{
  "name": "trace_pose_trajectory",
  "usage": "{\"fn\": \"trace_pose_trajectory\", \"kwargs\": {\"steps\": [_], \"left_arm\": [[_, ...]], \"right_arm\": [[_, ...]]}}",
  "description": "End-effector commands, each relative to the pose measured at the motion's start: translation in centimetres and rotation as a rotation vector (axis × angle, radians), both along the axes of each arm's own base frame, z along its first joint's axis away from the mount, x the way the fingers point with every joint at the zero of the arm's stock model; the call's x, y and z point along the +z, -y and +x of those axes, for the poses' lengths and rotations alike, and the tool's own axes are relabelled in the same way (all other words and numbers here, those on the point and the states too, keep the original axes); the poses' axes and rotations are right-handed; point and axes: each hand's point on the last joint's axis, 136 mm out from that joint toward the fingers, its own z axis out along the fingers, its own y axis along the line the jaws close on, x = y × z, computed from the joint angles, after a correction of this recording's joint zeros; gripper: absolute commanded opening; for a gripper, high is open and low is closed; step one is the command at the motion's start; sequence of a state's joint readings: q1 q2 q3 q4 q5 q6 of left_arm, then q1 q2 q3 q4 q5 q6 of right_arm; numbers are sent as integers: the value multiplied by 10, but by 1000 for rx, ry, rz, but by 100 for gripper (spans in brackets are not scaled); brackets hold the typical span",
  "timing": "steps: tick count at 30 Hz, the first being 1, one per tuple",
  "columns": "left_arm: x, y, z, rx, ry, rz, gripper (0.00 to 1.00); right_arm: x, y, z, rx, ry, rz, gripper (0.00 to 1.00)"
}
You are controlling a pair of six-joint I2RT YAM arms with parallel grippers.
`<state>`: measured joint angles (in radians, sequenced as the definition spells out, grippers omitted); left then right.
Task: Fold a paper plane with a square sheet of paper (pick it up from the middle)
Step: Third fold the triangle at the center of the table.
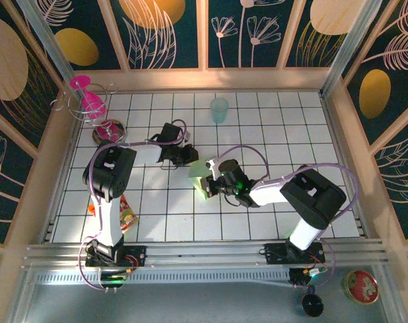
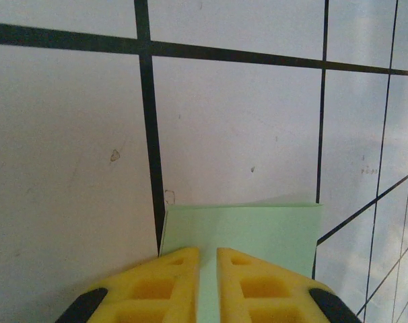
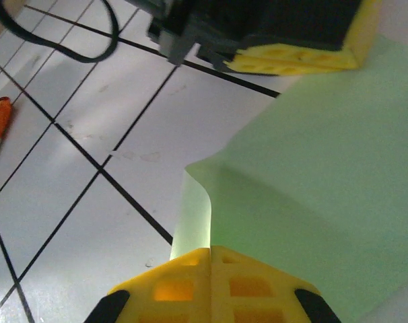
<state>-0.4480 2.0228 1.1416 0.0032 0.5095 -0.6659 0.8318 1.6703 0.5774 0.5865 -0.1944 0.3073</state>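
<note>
The light green square sheet of paper [image 1: 198, 175] lies partly lifted between my two grippers at the middle of the tiled table. My right gripper [image 1: 211, 182] is shut on a curled-up edge of the sheet [image 3: 325, 175], its yellow fingertips [image 3: 190, 266] pressed together. My left gripper [image 1: 184, 155] holds the opposite side. Its fingers [image 2: 180, 266] stand nearly together, with a strip of the green paper [image 2: 258, 225] in the narrow gap. In the right wrist view the left gripper's fingers [image 3: 291, 59] rest at the sheet's far edge. No paper plane shape shows.
A translucent pale teal cup [image 1: 219, 110] stands at the back middle. A pink glass on a wire stand [image 1: 89, 101] and a round dish [image 1: 110, 130] sit at the back left. A colourful packet [image 1: 126, 217] lies by the left arm's base.
</note>
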Motion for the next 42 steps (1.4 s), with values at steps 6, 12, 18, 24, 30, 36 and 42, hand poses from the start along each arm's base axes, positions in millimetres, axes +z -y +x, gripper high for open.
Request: {"fn": "trace_pose_trajectory", "kwargs": {"steps": [6,12,18,24,30,36,42], "left_arm": [[-22,-6,-9,0,-48,61,15],[-20,-6,-8,4,-43,60,14],[-21,-6,-9,8,-47,58,14],[-19,-6,-8,10,-45,55,14],[-19,-6,-8,11,-45,52,13],[-19,-6,-8,11,-44,50,13],[-21,-5,-9,9,-51,47,13]], "right_arm": [[-5,15,10,-135,-52,-9,0],[-4,23,9,-183,-66,3,0],[-9,21,5,-192,-81,-4,0],[-14,22,2,-211,-102,-16,0],[-16,22,-2,-210,-129,-26,0],[-19,19,-4,-195,-145,-34,0],[-18,13,-2,-180,-145,-30,0]]}}
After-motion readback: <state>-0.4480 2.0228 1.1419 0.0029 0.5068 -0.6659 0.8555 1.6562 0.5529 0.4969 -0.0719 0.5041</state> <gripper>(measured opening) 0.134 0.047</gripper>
